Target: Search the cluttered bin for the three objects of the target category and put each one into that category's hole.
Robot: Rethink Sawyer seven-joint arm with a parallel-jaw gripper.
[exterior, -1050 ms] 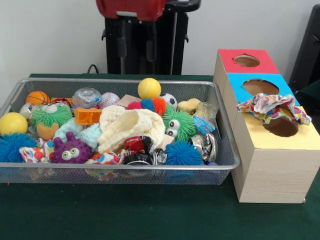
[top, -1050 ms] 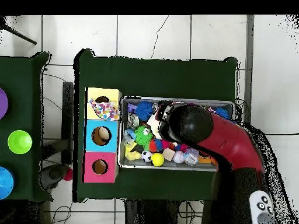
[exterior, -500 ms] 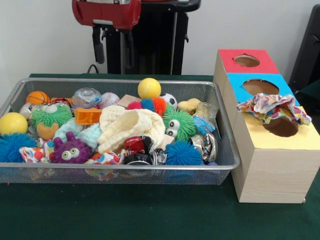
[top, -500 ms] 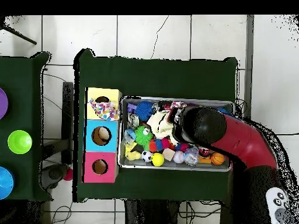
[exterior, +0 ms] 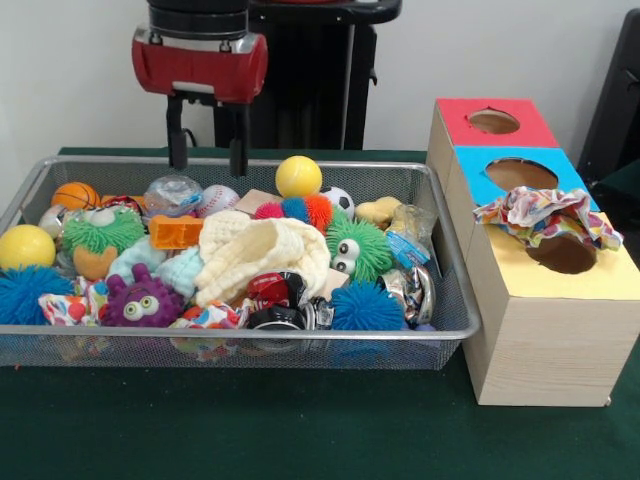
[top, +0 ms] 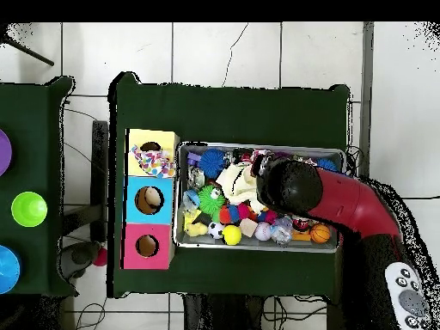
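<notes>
The gripper [exterior: 209, 150] hangs above the middle of the wire bin [exterior: 455, 300], its two fingers [exterior: 179, 148] spread and holding nothing, over the soft items beside the cream cloth. A patterned cloth [exterior: 545, 214] lies draped at the yellow hole [exterior: 562, 254] of the wooden box [exterior: 545, 345]; it seems only partly in.

Even, diffuse indoor light; no hard glare in either view.

Front view: wire bin [exterior: 440, 250] and its contents evenly lit, with only a soft, faint shadow on the green desk [exterior: 300, 430] just below the bin's near rim and beside the wooden box [exterior: 540, 340]. Wall behind the bin bright, unshadowed. Focus reasonably crisp across the bin. Overhead view: flat lighting, floor tiles bright.
</notes>
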